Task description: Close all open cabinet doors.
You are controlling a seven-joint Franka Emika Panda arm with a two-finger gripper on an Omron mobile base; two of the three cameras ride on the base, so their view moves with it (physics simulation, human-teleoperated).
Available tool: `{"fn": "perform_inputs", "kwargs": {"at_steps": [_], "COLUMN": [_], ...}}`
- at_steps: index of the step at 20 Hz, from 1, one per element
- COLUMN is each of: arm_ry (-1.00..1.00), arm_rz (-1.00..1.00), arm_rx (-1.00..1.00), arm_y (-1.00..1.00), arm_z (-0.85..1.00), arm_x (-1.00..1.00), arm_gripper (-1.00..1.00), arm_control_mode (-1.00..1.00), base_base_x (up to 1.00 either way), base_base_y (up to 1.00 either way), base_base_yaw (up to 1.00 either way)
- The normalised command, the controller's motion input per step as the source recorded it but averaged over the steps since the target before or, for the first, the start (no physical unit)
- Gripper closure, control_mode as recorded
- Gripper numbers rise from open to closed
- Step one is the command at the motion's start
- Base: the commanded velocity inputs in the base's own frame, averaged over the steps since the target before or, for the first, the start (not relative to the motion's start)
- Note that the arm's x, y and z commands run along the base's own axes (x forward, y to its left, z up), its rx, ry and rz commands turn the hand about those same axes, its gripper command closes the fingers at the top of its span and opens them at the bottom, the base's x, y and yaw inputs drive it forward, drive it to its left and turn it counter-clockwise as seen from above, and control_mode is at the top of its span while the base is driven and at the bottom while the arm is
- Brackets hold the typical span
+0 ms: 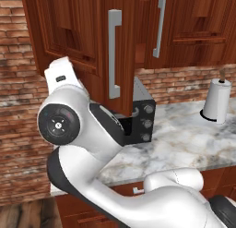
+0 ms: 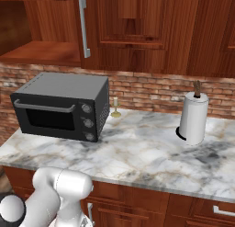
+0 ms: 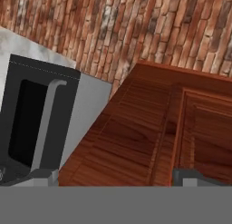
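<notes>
Brick wall behind, open cabinet door (image 1: 117, 47) swung outward above microwave (image 2: 62, 106), end effector (image 3: 115, 175) released

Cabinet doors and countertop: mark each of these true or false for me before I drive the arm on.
1. A cabinet door stands swung open over the counter. True.
2. The microwave sits on the marble counter. True.
3. The paper towel roll lies flat on its side. False: it stands upright on its holder.
4. The pincer is clamped on a door handle. False: its jaws stand open with nothing between them, facing the wooden door panel.
5. The microwave door is hanging open. False: it is shut.
</notes>
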Motion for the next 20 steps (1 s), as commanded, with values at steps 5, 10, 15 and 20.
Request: {"fn": "perform_inputs", "kwargs": {"at_steps": [5,10,15,20], "arm_ry": [-0.01,0.00,0.00,0.00], "arm_rz": [0.00,0.00,0.00,0.00], "arm_rx": [-0.02,-0.02,0.00,0.00], "arm_y": [-0.44,-0.37,-0.47,-0.48], "arm_z": [-0.25,-0.17,-0.05,-0.02], "arm_x": [0.30,0.45,0.54,0.56], "arm_gripper": [-1.00,-1.00,-1.00,-1.00], "arm_control_mode": [-1.00,-1.00,-1.00,-1.00], "base_base_x": [0.00,0.00,0.00,0.00], "base_base_y": [0.00,0.00,0.00,0.00], "base_base_yaw": [0.00,0.00,0.00,0.00]}}
